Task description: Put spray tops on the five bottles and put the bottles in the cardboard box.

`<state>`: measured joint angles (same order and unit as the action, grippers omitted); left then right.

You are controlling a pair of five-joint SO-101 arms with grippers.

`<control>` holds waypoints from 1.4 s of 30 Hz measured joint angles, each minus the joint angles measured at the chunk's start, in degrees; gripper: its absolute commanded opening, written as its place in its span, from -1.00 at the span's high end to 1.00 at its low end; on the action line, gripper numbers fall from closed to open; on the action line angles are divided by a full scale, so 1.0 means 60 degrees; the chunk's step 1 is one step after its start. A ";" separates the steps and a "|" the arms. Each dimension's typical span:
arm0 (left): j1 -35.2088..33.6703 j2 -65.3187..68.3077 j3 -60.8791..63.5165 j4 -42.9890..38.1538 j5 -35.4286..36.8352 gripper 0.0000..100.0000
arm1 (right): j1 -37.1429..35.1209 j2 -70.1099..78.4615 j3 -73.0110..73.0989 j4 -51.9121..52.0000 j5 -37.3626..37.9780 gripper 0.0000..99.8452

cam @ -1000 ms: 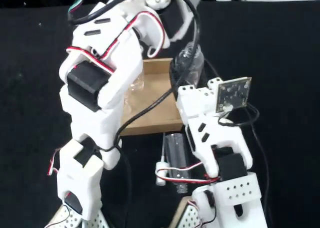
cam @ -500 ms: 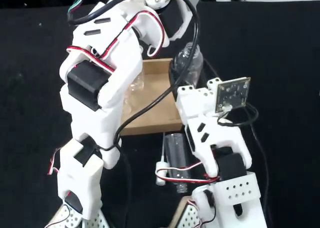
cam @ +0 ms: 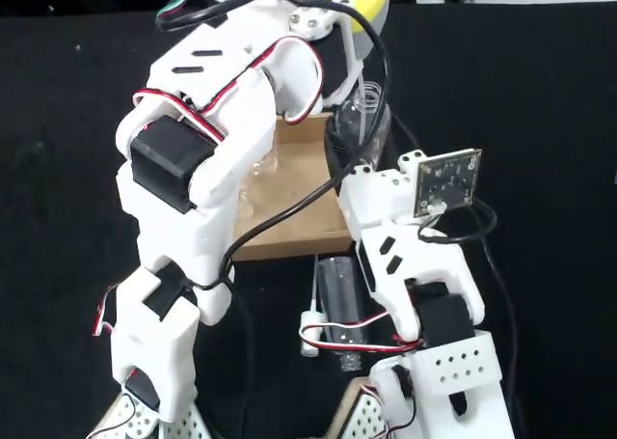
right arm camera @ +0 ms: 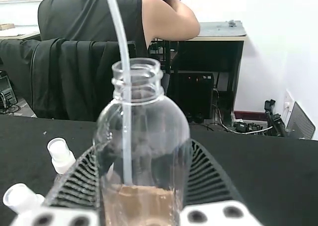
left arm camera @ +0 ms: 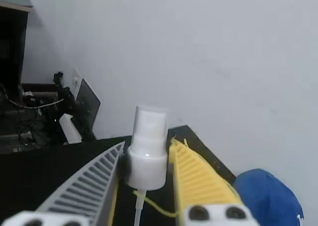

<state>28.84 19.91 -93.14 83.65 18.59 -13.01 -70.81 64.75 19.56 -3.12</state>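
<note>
Black table (cam: pixel 540 121) sat under both arms. The left arm (cam: pixel 193 169) stretched up and over the cardboard box (cam: pixel 299 217), and the right arm (cam: pixel 405 256) stood nearer the camera. The box lay just left of the right gripper (right arm camera: pixel 144 154), with clear bottles (cam: pixel 258 169) inside, partly hidden by the left arm, so the count was unclear. The right gripper was clamped on an upright clear bottle (right arm camera: pixel 144 136) with an open neck, one finger on each side. Another lying bottle (cam: pixel 337 294) was on the table behind that gripper, near the right arm's base, with a white top lying beside it. The left gripper (left arm camera: pixel 147 159) was above the held bottle, pinching a white spray top (left arm camera: pixel 149 131) between its grey and yellow fingers. The dip tube (right arm camera: pixel 121 87) ran down from there through the neck into the held bottle. Two white tops (right arm camera: pixel 59 154) showed beside the right gripper's finger.
</note>
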 measured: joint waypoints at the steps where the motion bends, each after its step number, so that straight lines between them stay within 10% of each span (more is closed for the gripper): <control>1: 0.0000 0.0073 0.0000 0.0176 0.0000 0.74 | -0.0015 0.0000 0.0000 0.0000 0.0015 0.98; 5: 0.0015 0.0337 0.0000 0.1070 0.0029 0.48 | -0.0015 0.0000 0.0015 0.0000 0.0015 0.98; 21: -0.0205 -0.0366 0.0000 0.1656 0.0000 0.53 | 0.0000 0.0000 0.0015 0.0000 0.0000 0.98; 27: -0.2256 -0.1158 0.0000 0.1934 -0.0015 0.53 | 0.0747 0.0000 0.0015 0.0000 0.0015 0.98; 42: -0.9333 -0.0249 0.0527 0.2857 0.0029 0.53 | 0.7883 0.6081 -0.2095 -0.2051 0.0176 0.98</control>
<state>-27.16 18.42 -89.98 100.79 18.77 34.29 -34.33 52.18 7.25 -2.07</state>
